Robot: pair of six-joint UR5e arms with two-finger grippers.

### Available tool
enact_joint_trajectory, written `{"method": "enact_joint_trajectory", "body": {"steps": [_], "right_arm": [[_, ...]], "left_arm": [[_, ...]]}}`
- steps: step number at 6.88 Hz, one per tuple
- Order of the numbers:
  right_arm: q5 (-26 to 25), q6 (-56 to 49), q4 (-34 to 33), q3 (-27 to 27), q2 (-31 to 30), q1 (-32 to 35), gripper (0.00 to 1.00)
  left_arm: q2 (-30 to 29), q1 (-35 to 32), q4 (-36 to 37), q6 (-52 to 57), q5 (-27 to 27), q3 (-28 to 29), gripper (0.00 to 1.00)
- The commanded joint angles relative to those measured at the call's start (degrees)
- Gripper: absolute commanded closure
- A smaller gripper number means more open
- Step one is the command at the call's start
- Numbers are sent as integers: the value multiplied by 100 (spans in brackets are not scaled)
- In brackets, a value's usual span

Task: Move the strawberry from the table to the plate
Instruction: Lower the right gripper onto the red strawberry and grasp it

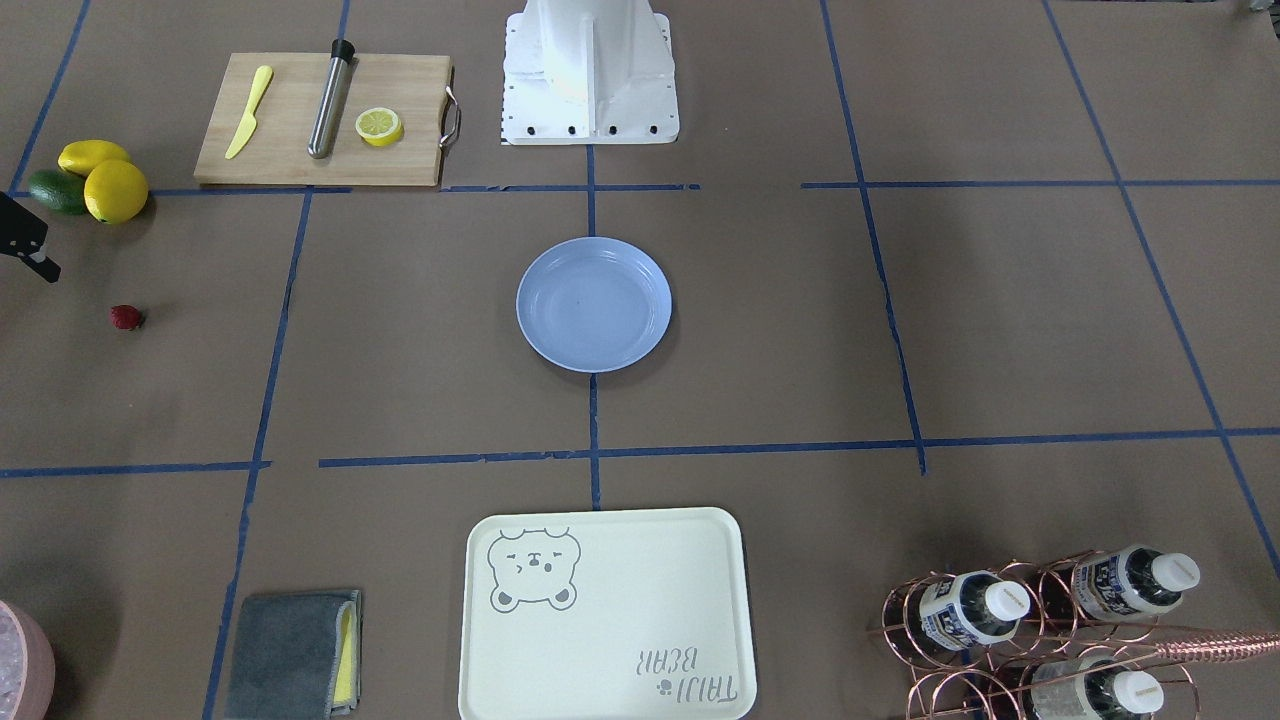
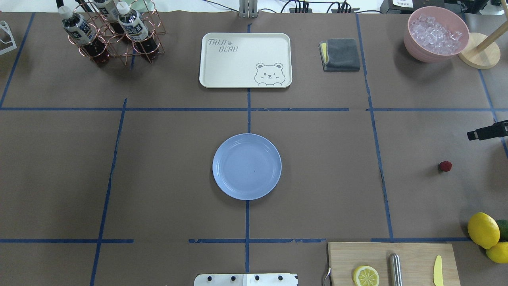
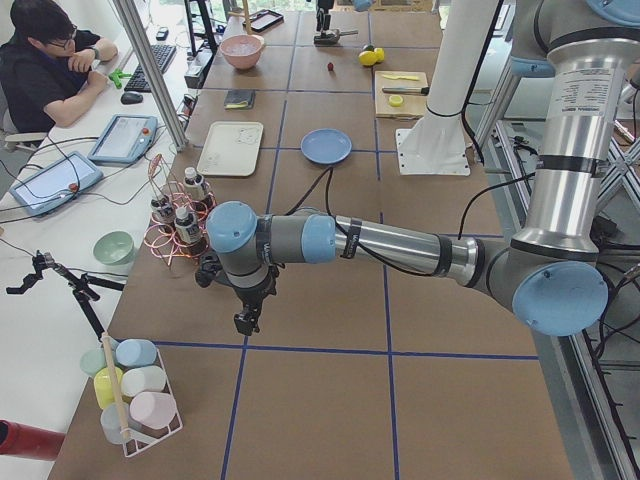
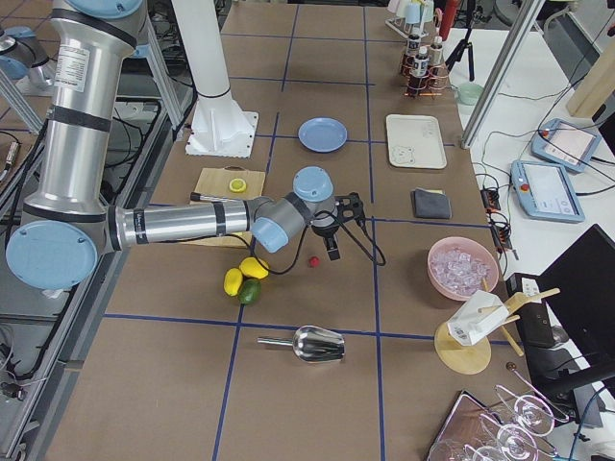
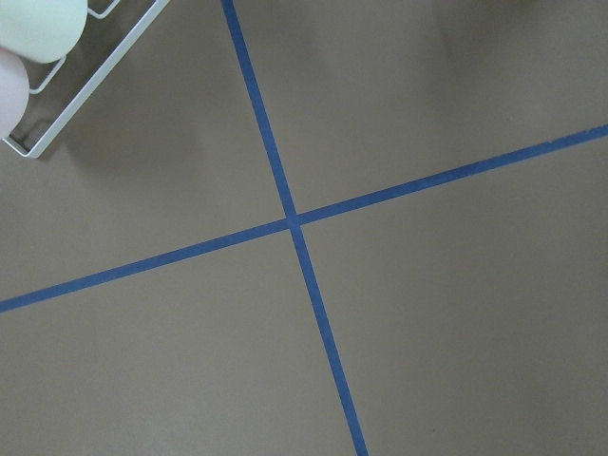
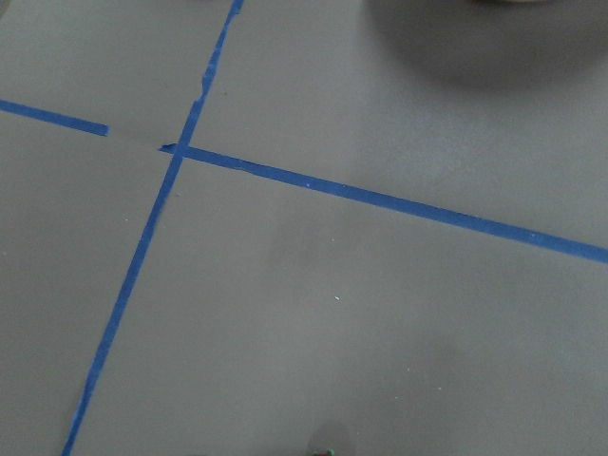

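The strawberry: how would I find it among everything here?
In the overhead view, start at the blue-grey plate in the middle and look far right. Above the lemons at that edge, the strawberry lies alone on the table. It is tiny and dark red; the lemons are big and yellow.

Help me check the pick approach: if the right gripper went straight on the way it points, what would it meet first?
The right gripper points down, so it would probably meet the bare table first, close beside the strawberry rather than on it, though depth is hard to judge.
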Motion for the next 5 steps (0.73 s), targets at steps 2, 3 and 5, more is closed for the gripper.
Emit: {"method": "enact_joint_trajectory", "body": {"steps": [2,3,5], "right_arm": [[-1546,1284,723,-69,-321,-1446,2],[-1676,1358,732,-105,-312,-1635,5],[-1869,1350,967,-472,-233,-1908,13]], "left_arm": [[36,-26,11,32,-13,-84,0],[27,-18,11,32,-13,-84,0],[27,-17,11,32,-13,-110,0]]}}
